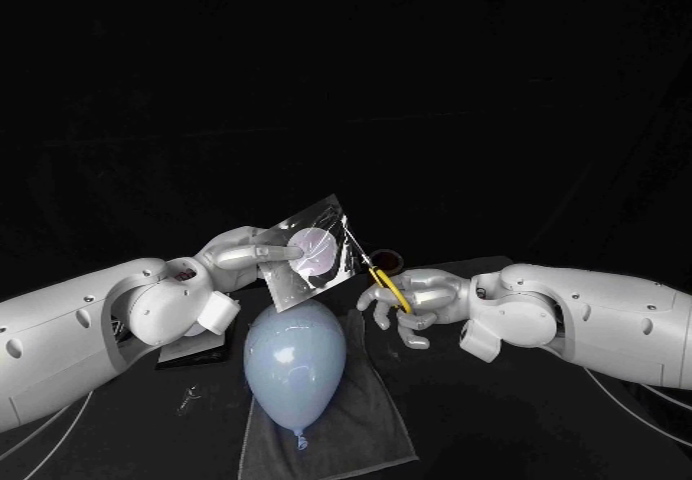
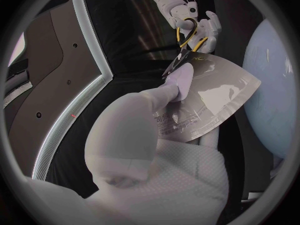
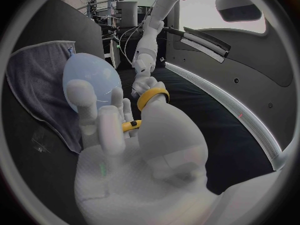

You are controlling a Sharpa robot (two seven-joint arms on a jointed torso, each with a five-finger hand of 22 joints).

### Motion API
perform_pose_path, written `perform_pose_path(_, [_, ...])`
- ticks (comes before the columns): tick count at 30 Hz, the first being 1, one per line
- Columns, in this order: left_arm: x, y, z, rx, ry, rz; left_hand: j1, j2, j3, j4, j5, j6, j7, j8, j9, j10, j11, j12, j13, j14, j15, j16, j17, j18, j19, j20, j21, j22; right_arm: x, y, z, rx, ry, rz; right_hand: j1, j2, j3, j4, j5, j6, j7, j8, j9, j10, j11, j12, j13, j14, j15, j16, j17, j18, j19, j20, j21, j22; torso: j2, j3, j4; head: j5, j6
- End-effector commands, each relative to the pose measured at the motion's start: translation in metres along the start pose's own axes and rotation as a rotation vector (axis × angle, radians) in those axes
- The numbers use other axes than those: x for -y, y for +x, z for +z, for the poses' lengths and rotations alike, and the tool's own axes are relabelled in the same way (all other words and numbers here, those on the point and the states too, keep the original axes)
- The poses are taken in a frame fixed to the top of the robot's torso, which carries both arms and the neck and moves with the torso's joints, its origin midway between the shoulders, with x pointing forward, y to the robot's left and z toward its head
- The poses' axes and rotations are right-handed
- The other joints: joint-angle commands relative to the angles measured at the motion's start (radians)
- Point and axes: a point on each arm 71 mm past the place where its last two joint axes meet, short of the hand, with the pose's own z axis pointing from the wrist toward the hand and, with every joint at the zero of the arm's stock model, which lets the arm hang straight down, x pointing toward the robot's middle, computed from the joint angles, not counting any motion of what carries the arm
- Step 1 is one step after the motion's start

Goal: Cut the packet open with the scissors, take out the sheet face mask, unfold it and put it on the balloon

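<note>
My left hand holds the shiny packet upright above the table, pinched at its left edge; a pale round patch shows on its face. In the left wrist view, its fingers grip the packet. My right hand holds the yellow-handled scissors, whose blades point up at the packet's right edge. The scissors meet the packet's far corner. In the right wrist view, the yellow handles sit in my right hand. The pale blue balloon lies below.
The balloon rests on a grey cloth on the black table. A dark flat object lies under my left wrist, and a small clear item is near the front left. A small dark round thing sits behind the scissors.
</note>
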Motion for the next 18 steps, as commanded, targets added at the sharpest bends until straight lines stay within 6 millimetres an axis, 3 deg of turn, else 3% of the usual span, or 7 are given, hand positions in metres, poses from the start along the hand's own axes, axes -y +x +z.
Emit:
perform_pose_path(1, [-0.0004,0.0014,-0.0003,-0.024,-0.003,0.009,-0.002,0.010,0.002,-0.006,0.002,-0.001,0.008,0.003,0.209,0.007,-0.001,0.004,0.001,0.003,-0.005,-0.004,0.002,0.011,0.009,0.001,0.003,0.001,-0.0038,-0.0011,-0.0008,-0.011,-0.003,-0.013,0.002,-0.025,0.002,0.015,-0.006,-0.122,0.123,-0.007,0.009,-0.032,0.009,-0.036,-0.033,-0.009,0.009,-0.006,-0.012,0.009,-0.005,0.006,-0.005,-0.004,0.000,-0.0001,-0.0005,-0.001,-0.002])
perform_pose_path(3, [-0.0004,0.0013,-0.0003,-0.024,-0.003,0.009,-0.002,0.010,0.002,-0.006,0.002,-0.001,0.008,0.003,0.209,0.007,-0.001,0.004,0.001,0.003,-0.005,-0.004,0.002,0.011,0.009,0.001,0.003,0.001,-0.0041,-0.0010,-0.0008,-0.017,0.004,-0.019,0.000,-0.055,0.035,0.038,-0.005,-0.149,0.142,-0.013,0.015,-0.092,0.025,-0.109,-0.091,-0.010,0.021,-0.004,-0.018,0.008,-0.006,0.017,-0.003,-0.007,0.000,-0.0002,-0.0008,0.000,-0.002])
perform_pose_path(5, [-0.0005,0.0011,-0.0003,-0.024,-0.003,0.009,-0.002,0.010,0.002,-0.006,0.002,-0.001,0.008,0.003,0.209,0.007,-0.001,0.004,0.001,0.003,-0.005,-0.004,0.002,0.011,0.009,0.001,0.003,0.001,-0.0039,-0.0010,-0.0010,-0.023,0.015,-0.025,-0.015,-0.105,0.108,0.057,-0.004,-0.180,0.164,-0.016,0.023,-0.138,0.049,-0.189,-0.167,-0.014,0.042,-0.004,-0.033,0.008,-0.007,0.035,-0.004,-0.014,0.000,-0.0007,-0.0009,0.001,-0.003])
perform_pose_path(8, [-0.0005,0.0007,-0.0004,-0.024,-0.003,0.009,-0.002,0.010,0.002,-0.006,0.002,-0.001,0.008,0.003,0.209,0.007,-0.001,0.004,0.001,0.003,-0.005,-0.004,0.002,0.011,0.009,0.001,0.003,0.001,-0.0031,-0.0008,-0.0011,-0.033,0.031,-0.033,-0.030,-0.133,0.147,0.054,-0.004,-0.189,0.169,-0.014,0.026,-0.130,0.057,-0.205,-0.197,-0.014,0.044,-0.002,-0.037,0.010,-0.006,0.041,0.002,-0.014,0.000,-0.0005,-0.0011,0.000,-0.003])
perform_pose_path(10, [-0.0006,0.0005,-0.0004,-0.023,-0.003,0.010,-0.002,0.010,0.002,-0.006,0.002,-0.001,0.008,0.003,0.209,0.007,-0.001,0.004,0.001,0.003,-0.005,-0.004,0.002,0.011,0.009,0.001,0.003,0.001,-0.0026,-0.0006,-0.0011,-0.038,0.040,-0.037,-0.054,-0.164,0.207,0.054,-0.006,-0.196,0.175,-0.008,0.032,-0.114,0.058,-0.219,-0.238,-0.012,0.050,0.005,-0.039,0.009,-0.002,0.046,0.016,-0.011,0.000,-0.0008,-0.0012,0.000,-0.004])
perform_pose_path(18, [-0.0006,0.0004,-0.0001,-0.023,-0.002,0.009,-0.002,0.010,0.002,-0.006,0.002,-0.001,0.008,0.003,0.209,0.007,-0.001,0.004,0.001,0.003,-0.005,-0.004,0.002,0.011,0.009,0.001,0.003,0.001,-0.0013,-0.0015,-0.0015,-0.036,0.058,-0.047,-0.066,-0.178,0.231,0.055,-0.005,-0.195,0.175,-0.002,0.036,-0.104,0.058,-0.222,-0.260,-0.002,0.049,0.018,-0.024,0.004,0.012,0.046,0.048,0.009,0.000,-0.0001,0.0004,-0.001,-0.004])
